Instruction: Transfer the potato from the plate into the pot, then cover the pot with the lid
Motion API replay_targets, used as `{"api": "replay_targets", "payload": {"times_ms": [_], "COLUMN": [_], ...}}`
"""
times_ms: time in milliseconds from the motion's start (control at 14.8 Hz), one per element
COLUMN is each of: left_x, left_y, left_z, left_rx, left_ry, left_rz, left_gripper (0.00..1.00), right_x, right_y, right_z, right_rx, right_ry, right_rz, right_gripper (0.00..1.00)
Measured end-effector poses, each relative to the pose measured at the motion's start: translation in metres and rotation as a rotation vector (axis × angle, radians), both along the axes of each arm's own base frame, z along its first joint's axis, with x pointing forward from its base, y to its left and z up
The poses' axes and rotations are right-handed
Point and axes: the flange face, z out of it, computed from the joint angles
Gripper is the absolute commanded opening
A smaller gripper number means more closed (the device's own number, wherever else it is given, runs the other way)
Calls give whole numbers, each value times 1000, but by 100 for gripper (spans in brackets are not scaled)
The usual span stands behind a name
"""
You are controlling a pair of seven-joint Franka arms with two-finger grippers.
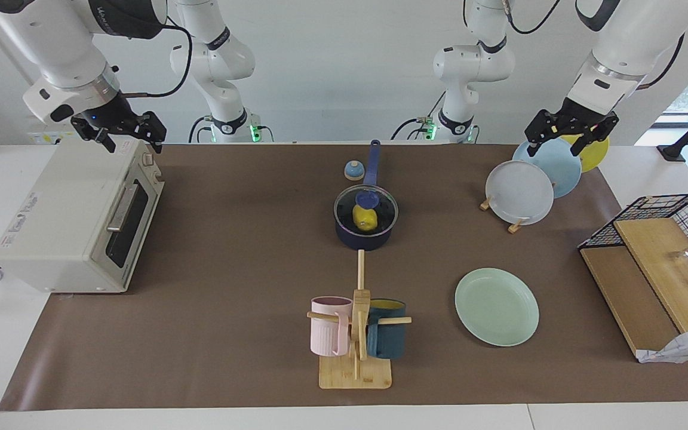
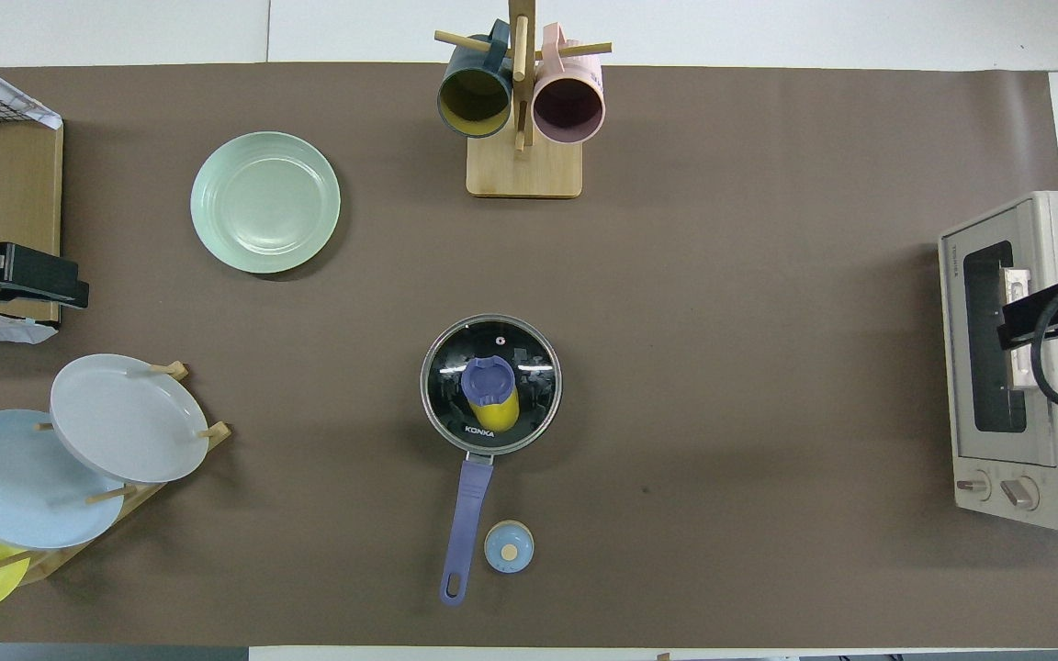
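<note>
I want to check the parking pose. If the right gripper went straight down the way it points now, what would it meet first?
Most likely the toaster oven: the open right gripper hangs over the middle of its length. Depth is unclear.

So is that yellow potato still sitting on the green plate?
No, the plate is bare; the potato lies in the pot under the glass lid.
</note>
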Motion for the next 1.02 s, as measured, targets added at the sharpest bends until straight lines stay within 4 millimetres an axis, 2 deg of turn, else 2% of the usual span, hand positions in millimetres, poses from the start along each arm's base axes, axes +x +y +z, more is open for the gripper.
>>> {"api": "replay_targets", "payload": {"times_ms": [1016], "left_x": [0], "left_y": [0], "left_z": [0], "left_rx": [0], "left_ry": [0], "left_rz": [-2], "left_gripper": [100], "right_x": [-1], "right_y": [5], "right_z": [8], "right_rx": [1], "right_ry": [-32], "right_rz": [12], "right_gripper": [100]}}
